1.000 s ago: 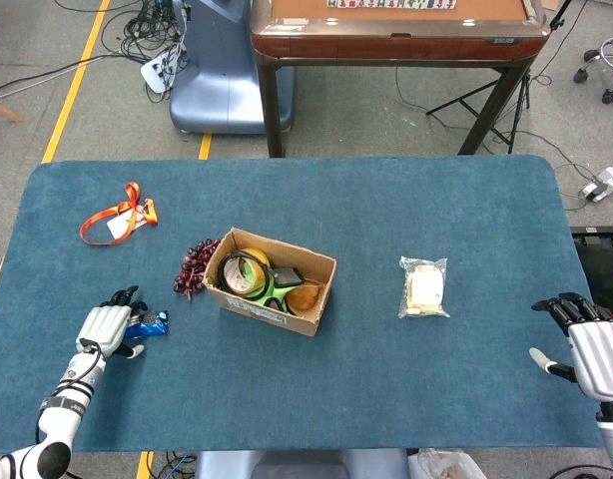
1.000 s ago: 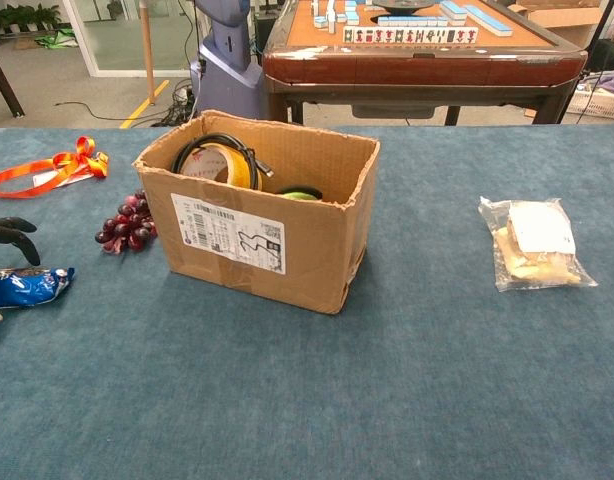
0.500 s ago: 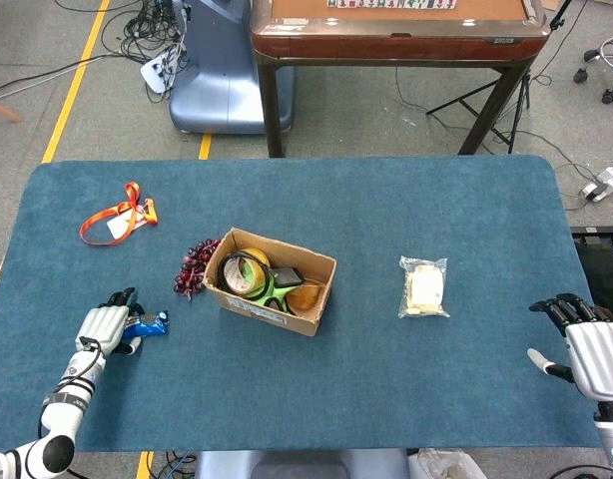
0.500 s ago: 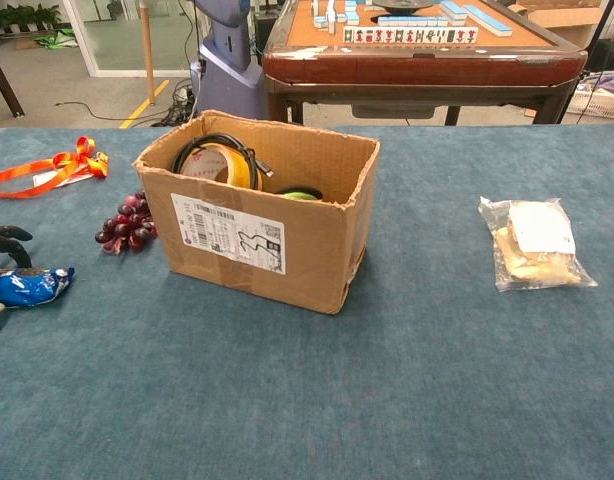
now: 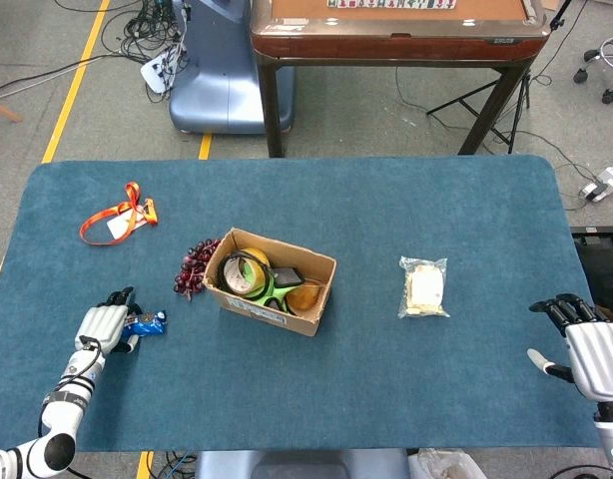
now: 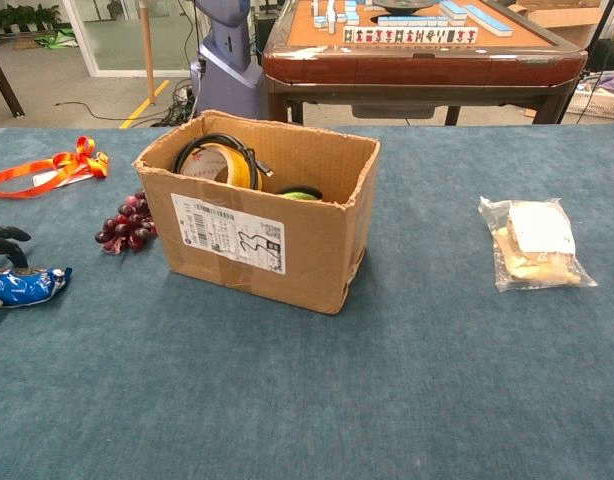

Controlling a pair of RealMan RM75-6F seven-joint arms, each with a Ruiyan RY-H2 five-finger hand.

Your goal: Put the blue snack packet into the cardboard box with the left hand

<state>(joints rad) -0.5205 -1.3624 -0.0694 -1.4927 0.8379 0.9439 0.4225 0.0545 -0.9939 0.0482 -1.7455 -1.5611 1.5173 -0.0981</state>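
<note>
The blue snack packet [image 5: 147, 322] [image 6: 25, 285] lies on the blue cloth near the table's front left, left of the cardboard box [image 5: 308, 316] [image 6: 267, 245]. My left hand [image 5: 103, 328] is wrapped around the packet's left end, with dark fingertips [image 6: 5, 240] above it and the thumb just below at the frame edge. The packet still touches the cloth. The open-topped box holds a yellow tape roll and other items. My right hand [image 5: 589, 351] hovers above the table's right edge with fingers spread, holding nothing.
Dark red grapes [image 5: 192, 267] [image 6: 127, 225] lie against the box's left side, between packet and box. An orange ribbon [image 5: 120, 217] [image 6: 47, 170] lies at the back left. A clear food bag [image 5: 424, 287] [image 6: 535, 243] sits right of the box.
My left hand's fingers have closed down onto the packet, and the packet has shifted slightly left with it. The right hand has barely moved.
</note>
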